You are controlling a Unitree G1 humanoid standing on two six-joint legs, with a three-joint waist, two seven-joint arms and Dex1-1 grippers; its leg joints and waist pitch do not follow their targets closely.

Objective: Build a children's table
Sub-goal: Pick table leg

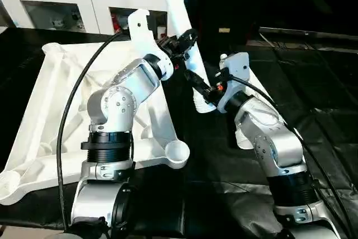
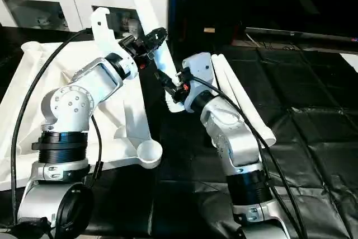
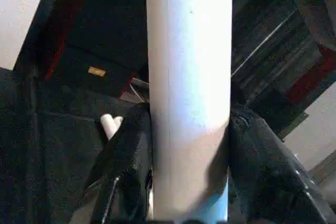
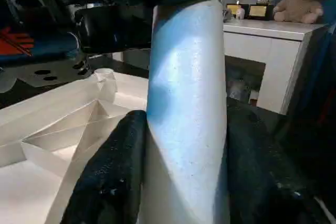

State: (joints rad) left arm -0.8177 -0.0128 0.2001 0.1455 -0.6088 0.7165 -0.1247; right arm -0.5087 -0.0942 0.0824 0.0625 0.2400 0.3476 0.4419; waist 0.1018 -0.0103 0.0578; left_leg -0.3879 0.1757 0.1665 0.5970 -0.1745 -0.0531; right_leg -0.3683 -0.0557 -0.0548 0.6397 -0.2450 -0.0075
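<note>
We find the tabletop (image 1: 61, 116) lying underside up at the left of the head view, ribs exposed, its nearest corner socket (image 1: 178, 152) empty at lower centre. One table leg (image 1: 176, 20) is held in the air, slanting from the top centre of the frame down to its ribbed end at mid-frame. The left gripper (image 1: 186, 43) pinches the leg partway up; in its wrist view both black fingers (image 3: 126, 161) press flat against the tube. The right gripper (image 1: 202, 89) pinches the same leg close to its lower end. Further legs (image 2: 246, 102) lie on the black cloth (image 2: 313, 138) at the right of the right eye view.

In our judgement the main risk is misalignment: the leg stands tilted and well apart from the open socket, so a skewed entry could jam at the rim. Two grips on one rigid tube may also fight each other and let the smooth plastic slip.
</note>
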